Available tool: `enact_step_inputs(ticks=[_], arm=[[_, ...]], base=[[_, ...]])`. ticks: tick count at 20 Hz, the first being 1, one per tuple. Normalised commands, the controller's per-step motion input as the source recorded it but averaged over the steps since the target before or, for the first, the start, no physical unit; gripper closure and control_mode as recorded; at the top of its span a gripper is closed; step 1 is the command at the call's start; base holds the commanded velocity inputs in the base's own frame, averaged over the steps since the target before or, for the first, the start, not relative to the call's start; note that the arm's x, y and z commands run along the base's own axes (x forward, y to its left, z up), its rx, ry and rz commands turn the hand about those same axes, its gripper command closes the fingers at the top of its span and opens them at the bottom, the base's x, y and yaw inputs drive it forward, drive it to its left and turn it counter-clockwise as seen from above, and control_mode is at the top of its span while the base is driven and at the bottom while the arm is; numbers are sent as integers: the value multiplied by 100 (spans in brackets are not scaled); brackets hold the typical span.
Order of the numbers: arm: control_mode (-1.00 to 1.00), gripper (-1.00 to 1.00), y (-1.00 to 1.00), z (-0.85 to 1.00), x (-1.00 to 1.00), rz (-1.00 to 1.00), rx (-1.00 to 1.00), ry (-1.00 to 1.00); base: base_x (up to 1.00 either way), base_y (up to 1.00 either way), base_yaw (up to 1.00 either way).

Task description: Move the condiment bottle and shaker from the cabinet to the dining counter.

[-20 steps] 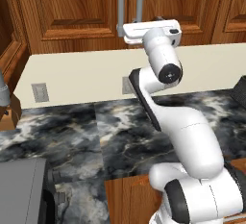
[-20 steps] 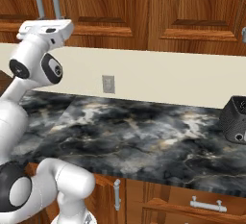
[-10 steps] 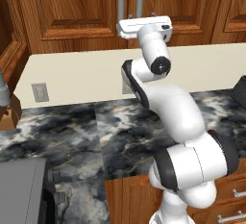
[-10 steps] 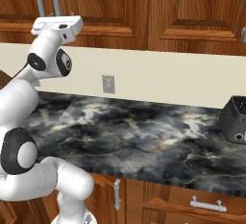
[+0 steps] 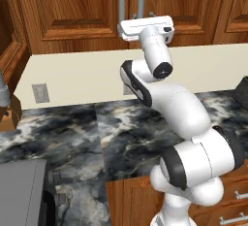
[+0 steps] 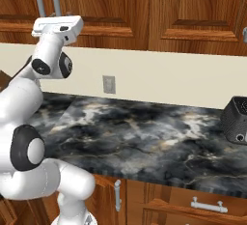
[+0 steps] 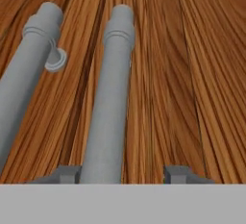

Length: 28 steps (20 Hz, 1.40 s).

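Note:
The cabinet (image 5: 72, 11) (image 6: 193, 7) is shut, and its reddish-brown doors hide the condiment bottle and the shaker. Two long grey bar handles hang side by side where the doors meet. My gripper (image 5: 145, 24) (image 6: 57, 19) is raised against that spot. In the hand view the right handle (image 7: 113, 98) runs down between my fingertips. The left fingertip (image 7: 65, 174) lies against it and the right fingertip (image 7: 180, 174) stands a gap away, so the gripper (image 7: 122, 174) is open around the bar. The left handle (image 7: 29, 74) lies outside the fingers. The dining counter is out of view.
Below the cabinet a cream wall strip carries an outlet (image 5: 40, 93) (image 6: 109, 84). The marbled wall counter (image 5: 72, 133) (image 6: 144, 137) runs under it. A dark appliance (image 6: 236, 122) stands at its right end. A grey box (image 5: 22, 191) sits at the lower left.
The hand has crept a little up and in toward the cabinet doors. The arm's elbow and lower links have swung forward under it. The scene behind has not shifted.

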Motion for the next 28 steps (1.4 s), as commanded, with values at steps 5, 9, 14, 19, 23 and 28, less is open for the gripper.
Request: enact_step_inputs(ticks=[5, 9, 14, 19, 23, 28], arm=[[-100, 100, 7, -2, -20, 0, 0, 0], [-100, 100, 4, -4, -81, -3, 0, 0], [-100, 100, -38, -1, -100, -5, 0, 0], [-100, 100, -76, 0, -100, -1, 0, 0], [-100, 100, -83, -2, -100, -1, 0, 0], [-100, 100, -84, -8, -100, -2, 0, 0]], base=[[0, 0, 0], [0, 0, 0], [0, 0, 0], [0, 0, 0], [0, 0, 0], [0, 0, 0]])
